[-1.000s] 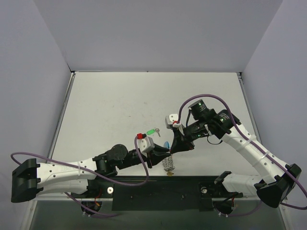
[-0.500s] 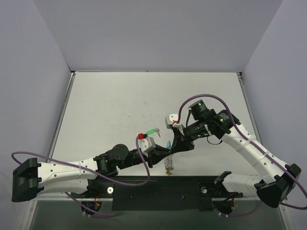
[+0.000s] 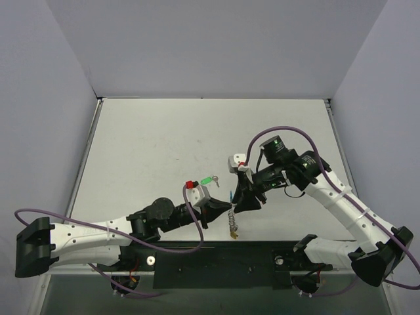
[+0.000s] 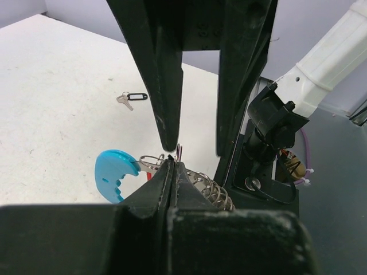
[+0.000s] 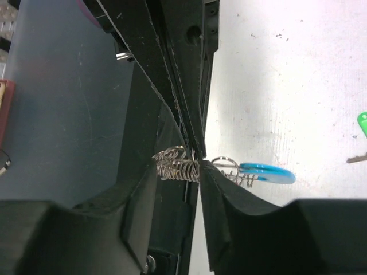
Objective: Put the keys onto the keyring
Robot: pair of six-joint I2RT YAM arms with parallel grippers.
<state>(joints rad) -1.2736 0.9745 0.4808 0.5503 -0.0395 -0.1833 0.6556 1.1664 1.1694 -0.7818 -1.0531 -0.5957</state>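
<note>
**benchrat:** Where are we on the key job? Both arms look jammed together by the near edge of the table (image 3: 164, 131).

**coilfan:** They are. Our left gripper (image 4: 172, 169) is clenched on the keyring (image 4: 209, 192), with the wire pinched right at its tips. The coil trails from there toward the near edge and the blue tag (image 4: 112, 175) sticks out toward the far edge. Our right gripper (image 5: 198, 169) comes in from the opposite side, tip to tip with the left. Its fingers are parted either side of the wire, so we'd call that loosened rather than a grip.

**benchrat:** And the keys?

**coilfan:** Neither is on the ring yet. The green-tagged key (image 3: 209, 179) lies flat just beyond the left wrist, toward the far edge. Its long axis runs about left to right, tag on the left and blade on the right. The black-rimmed key (image 4: 133, 97) sits further out on the table.

**benchrat:** So which arm fetches?

**coilfan:** The right one, we reckon, since the left is busy holding. It's a short hop, but the left wrist crowds that key, so the room to move is toward the far edge.
</note>
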